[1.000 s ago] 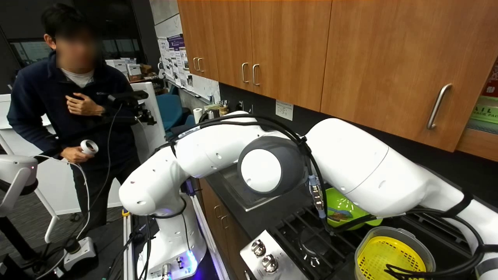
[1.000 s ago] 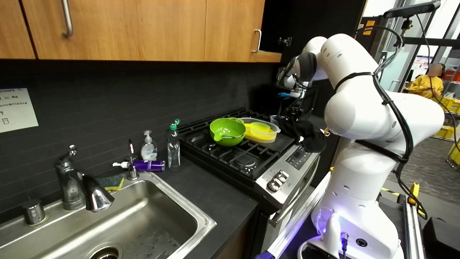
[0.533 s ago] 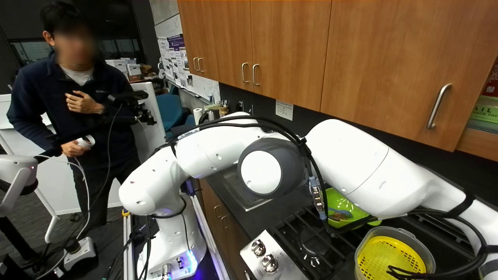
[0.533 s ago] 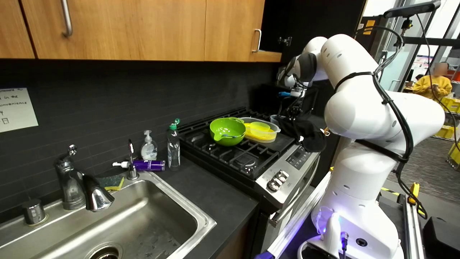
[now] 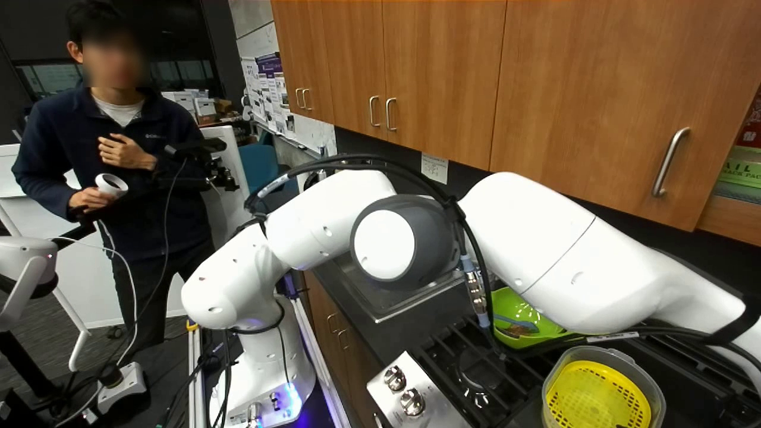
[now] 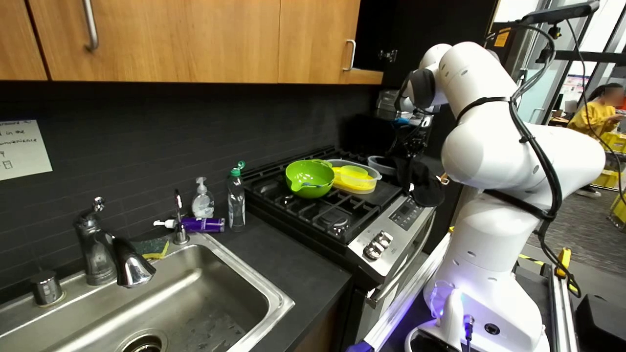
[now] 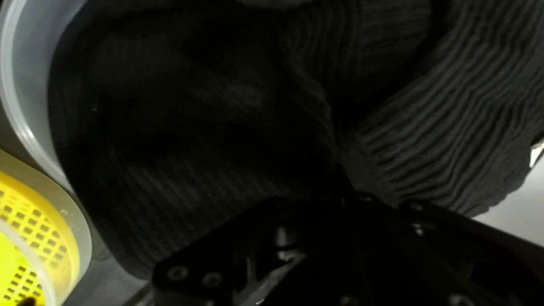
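Observation:
My gripper (image 7: 344, 204) is shut on a black ribbed knit cloth (image 7: 425, 144), which bunches into folds where the dark fingers meet. Its fingertips are too dark in the wrist view to make out exactly. In an exterior view the gripper (image 6: 411, 150) stands over the far right of the stove, with the cloth (image 6: 426, 188) hanging below it across the front edge. A clear round tub (image 6: 383, 165) sits beside the cloth, its rim (image 7: 19, 114) partly covered in the wrist view. The gripper is out of frame in an exterior view.
A clear container with a yellow strainer (image 5: 597, 392) and a green bowl (image 6: 309, 178) stand on the stove (image 6: 337, 215). The sink (image 6: 215, 283), several soap bottles and wooden cabinets (image 6: 195, 39) lie beyond. A person (image 5: 113, 148) stands near the arm's base.
The jaws have closed on the cloth. The arm has drawn back and slightly up, towards its base, pulling the cloth partly off the clear tub, which now shows more.

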You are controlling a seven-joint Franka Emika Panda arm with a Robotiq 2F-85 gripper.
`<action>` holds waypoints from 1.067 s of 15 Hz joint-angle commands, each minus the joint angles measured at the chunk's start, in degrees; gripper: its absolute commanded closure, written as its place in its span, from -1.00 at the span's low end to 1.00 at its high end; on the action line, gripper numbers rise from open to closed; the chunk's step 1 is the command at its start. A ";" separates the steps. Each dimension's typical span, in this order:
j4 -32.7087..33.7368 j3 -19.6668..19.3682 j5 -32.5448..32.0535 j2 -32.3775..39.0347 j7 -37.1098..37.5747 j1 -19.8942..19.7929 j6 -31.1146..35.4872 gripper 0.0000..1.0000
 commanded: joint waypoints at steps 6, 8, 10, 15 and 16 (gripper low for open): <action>-16.08 -10.26 5.47 -10.76 0.01 5.74 8.39 0.98; -19.22 -14.04 6.40 -12.50 0.03 7.87 10.69 0.98; -21.98 -17.96 7.24 -13.85 0.05 10.17 12.75 0.98; -26.27 -28.04 10.29 -14.69 0.04 16.60 14.35 0.98; -27.07 -28.88 10.40 -15.50 0.04 17.31 14.71 0.98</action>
